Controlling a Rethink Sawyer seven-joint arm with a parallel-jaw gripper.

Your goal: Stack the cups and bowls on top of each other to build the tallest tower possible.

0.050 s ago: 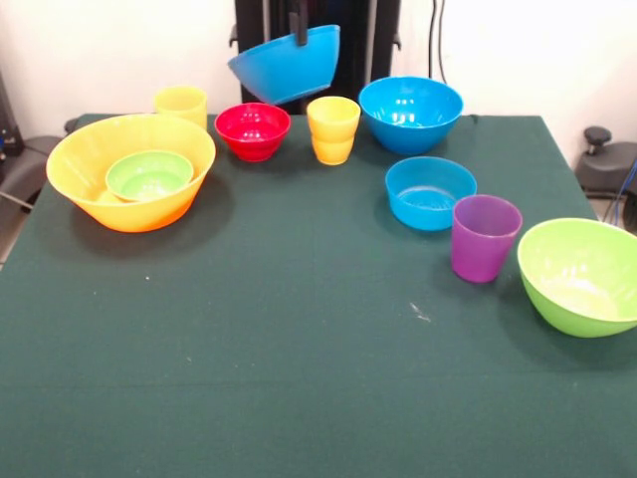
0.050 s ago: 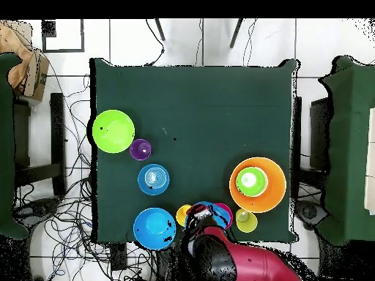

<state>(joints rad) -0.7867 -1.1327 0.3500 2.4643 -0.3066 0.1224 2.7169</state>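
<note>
Below my fingers (image 1: pixel 298 28) — red bowl (image 1: pixel 253 129) and yellow cup (image 1: pixel 332 129) crowd close; farther from me, the table (image 1: pixel 299 339) lies open.

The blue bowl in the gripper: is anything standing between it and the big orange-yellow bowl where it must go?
The lifted blue bowl hangs tilted above the red bowl. Nothing visible stands in the air on the way to the orange-yellow bowl; only the small green bowl sits inside it.
</note>
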